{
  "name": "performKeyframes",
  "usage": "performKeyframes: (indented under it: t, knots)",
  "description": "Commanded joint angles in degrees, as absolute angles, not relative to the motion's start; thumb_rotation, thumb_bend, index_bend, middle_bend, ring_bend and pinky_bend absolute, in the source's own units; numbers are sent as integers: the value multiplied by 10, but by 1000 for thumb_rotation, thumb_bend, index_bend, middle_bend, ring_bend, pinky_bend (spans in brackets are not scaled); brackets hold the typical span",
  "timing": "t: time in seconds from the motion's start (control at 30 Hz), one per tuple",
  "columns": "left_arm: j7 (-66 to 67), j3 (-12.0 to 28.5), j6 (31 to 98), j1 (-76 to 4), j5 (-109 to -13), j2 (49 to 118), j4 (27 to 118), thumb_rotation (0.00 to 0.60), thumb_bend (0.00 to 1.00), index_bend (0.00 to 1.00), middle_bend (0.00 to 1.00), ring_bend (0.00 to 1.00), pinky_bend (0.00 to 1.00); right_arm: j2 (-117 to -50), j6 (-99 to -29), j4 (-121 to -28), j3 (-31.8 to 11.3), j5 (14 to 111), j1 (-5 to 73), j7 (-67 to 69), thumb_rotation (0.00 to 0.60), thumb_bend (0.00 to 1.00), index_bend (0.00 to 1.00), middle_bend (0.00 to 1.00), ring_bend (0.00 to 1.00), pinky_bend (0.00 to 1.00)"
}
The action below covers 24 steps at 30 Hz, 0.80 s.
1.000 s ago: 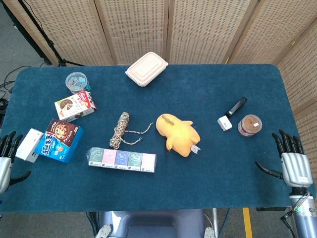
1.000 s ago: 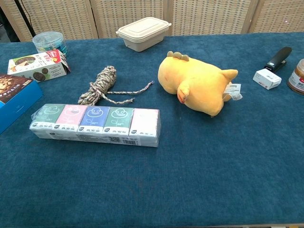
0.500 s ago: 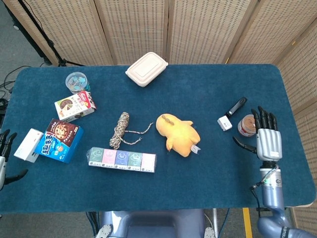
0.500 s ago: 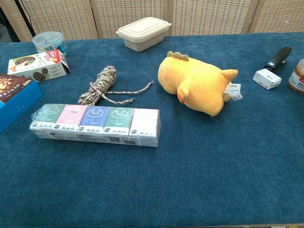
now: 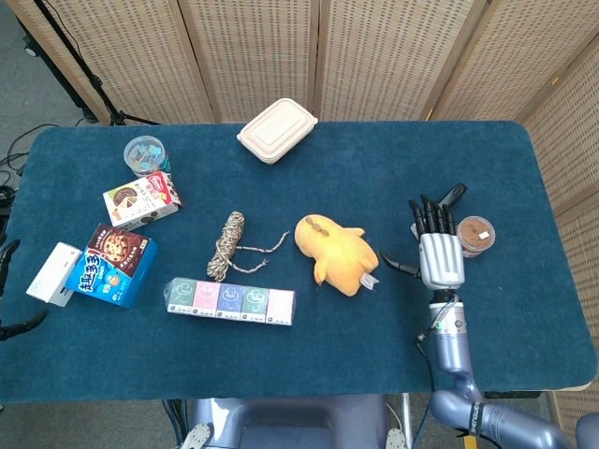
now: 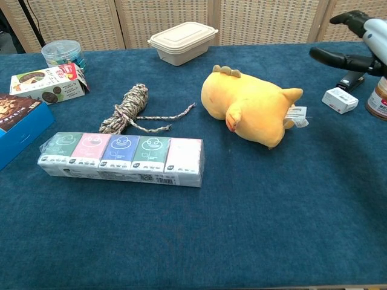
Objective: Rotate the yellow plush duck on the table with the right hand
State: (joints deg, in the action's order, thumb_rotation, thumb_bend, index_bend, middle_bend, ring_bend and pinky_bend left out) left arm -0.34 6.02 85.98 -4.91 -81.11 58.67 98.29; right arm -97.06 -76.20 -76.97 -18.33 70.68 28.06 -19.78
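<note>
The yellow plush duck (image 5: 337,253) lies on its side at the middle of the blue table, also clear in the chest view (image 6: 251,109), with a white tag at its right end. My right hand (image 5: 437,246) hovers just right of the duck, fingers spread and holding nothing; the chest view catches it at the upper right edge (image 6: 363,42), above the table. Only a dark sliver of my left hand (image 5: 7,281) shows at the far left edge of the head view; how its fingers lie is hidden.
Right of the duck sit a white box, a black stapler and a brown jar (image 5: 473,234). A tissue pack row (image 5: 230,300), rope bundle (image 5: 226,245), snack boxes (image 5: 117,264), a round tub (image 5: 144,153) and a lidded container (image 5: 277,129) lie left and behind.
My right hand has travelled left from the table's right edge to just beside the duck, and now shows in the chest view. My left hand has slid further out of view. The duck has not moved.
</note>
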Motion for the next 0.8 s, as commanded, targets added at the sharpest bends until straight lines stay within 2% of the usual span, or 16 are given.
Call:
performKeyframes:
  t: [0.03, 0.6, 0.8]
  knots:
    - [-11, 71, 858, -53, -800, 582, 980, 600, 22, 0, 0, 0, 0, -996, -755, -747, -180, 710, 297, -205, 24, 95, 0, 0, 0, 0]
    - [-41, 75, 852, -57, -796, 574, 972, 600, 23, 0, 0, 0, 0, -1127, -729, -642, -193, 712, 379, -226, 25, 95, 0, 0, 0, 0]
    - [-38, 73, 848, -58, -796, 573, 974, 600, 22, 0, 0, 0, 0, -1163, -724, -578, -200, 716, 400, -205, 33, 94, 0, 0, 0, 0]
